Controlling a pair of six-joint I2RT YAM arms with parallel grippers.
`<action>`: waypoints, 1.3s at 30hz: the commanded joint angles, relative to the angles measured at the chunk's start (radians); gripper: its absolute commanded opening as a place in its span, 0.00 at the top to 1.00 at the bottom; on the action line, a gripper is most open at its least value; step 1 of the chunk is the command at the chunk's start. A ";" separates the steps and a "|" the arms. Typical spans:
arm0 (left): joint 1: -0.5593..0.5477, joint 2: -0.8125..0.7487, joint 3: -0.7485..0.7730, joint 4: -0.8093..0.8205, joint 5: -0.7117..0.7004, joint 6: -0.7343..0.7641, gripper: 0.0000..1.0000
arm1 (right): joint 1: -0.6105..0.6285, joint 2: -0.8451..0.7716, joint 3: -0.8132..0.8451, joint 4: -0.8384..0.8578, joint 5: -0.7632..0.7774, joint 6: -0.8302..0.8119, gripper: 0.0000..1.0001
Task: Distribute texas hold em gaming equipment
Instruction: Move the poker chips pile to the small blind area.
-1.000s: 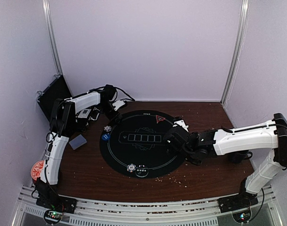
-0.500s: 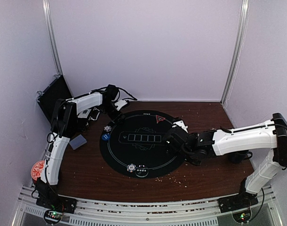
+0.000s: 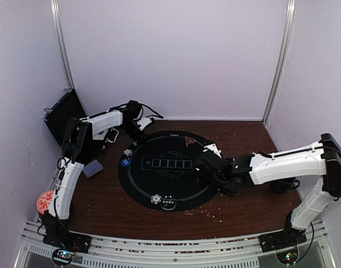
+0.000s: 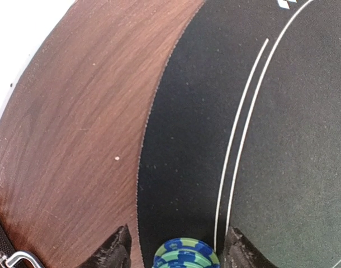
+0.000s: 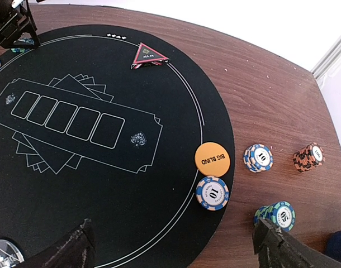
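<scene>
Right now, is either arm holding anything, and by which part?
Right gripper: open, holding nothing. Left gripper: its fingers flank the sides of a teal chip stack, but a firm grip cannot be told.

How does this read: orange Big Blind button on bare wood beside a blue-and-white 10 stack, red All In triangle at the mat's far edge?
One slip: the orange Big Blind button lies on the black mat, just inside its edge, not on bare wood; the right wrist view shows it. The blue-and-white 10 stack beside it and the red All In triangle are as stated.
</scene>
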 commanded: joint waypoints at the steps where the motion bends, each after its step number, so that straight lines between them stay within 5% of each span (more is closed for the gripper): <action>1: -0.001 0.031 0.027 0.042 -0.026 0.010 0.46 | 0.007 0.010 0.022 -0.011 0.029 -0.001 0.00; 17: -0.015 0.038 0.026 0.042 -0.020 0.038 0.75 | 0.008 0.017 0.025 -0.011 0.029 -0.004 0.00; 39: -0.013 0.013 -0.023 -0.014 -0.123 -0.008 0.83 | 0.012 0.017 0.026 -0.013 0.029 -0.008 0.00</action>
